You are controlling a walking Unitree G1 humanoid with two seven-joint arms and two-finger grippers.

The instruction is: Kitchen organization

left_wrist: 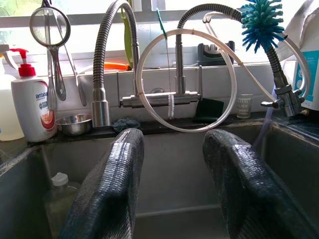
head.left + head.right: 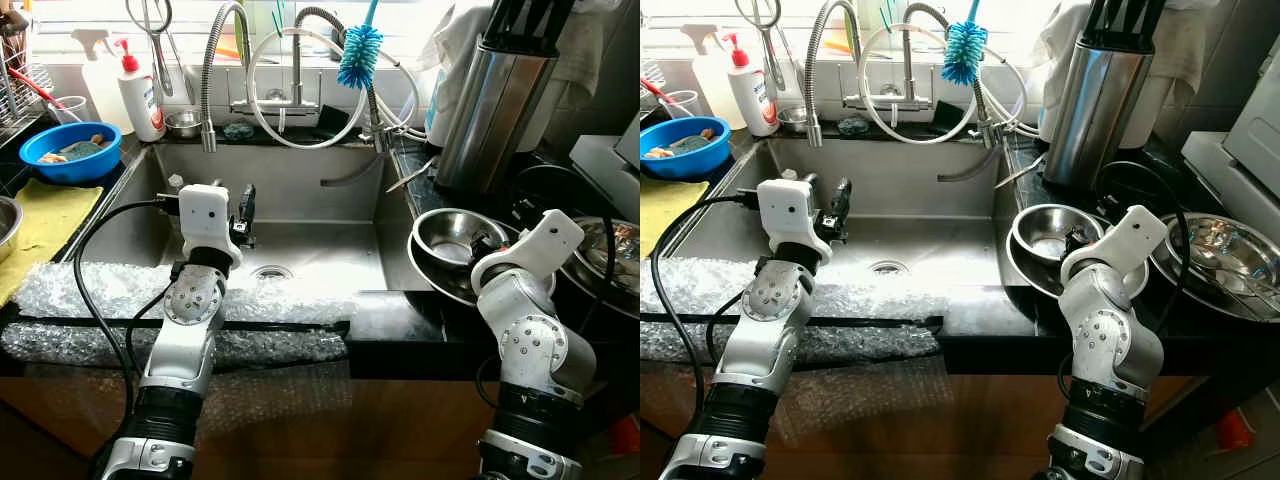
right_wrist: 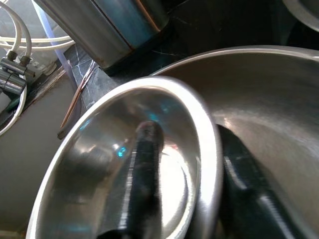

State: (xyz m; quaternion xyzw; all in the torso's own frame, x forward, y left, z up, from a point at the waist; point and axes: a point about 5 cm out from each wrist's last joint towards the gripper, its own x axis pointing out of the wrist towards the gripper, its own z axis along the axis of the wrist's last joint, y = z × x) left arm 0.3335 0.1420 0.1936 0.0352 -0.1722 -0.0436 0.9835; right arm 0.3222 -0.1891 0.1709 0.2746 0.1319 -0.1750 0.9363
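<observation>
Steel small bowl [image 3: 124, 164] pinched at rim by right gripper [image 3: 184, 164], left gripper [image 1: 172, 184] fingers spread over sink [image 2: 320, 250]; organizing barely started, surface cluttered

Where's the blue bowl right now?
In the left eye view, the blue bowl sits on the counter left of the sink, beside the soap bottle and above the yellow cloth.

Both arms: silver metal segments, round joint housings ringed with small screws, black ribbed cuffs lower down. White plastic wrist blocks cap each forearm. Black cable loops out from the left wrist block and runs back down the arm. Left tool [image 2: 245, 212]: two long black fingers [image 1: 109, 184], woven-textured surface. Right tool [image 3: 192, 184]: same black fingers.
</observation>
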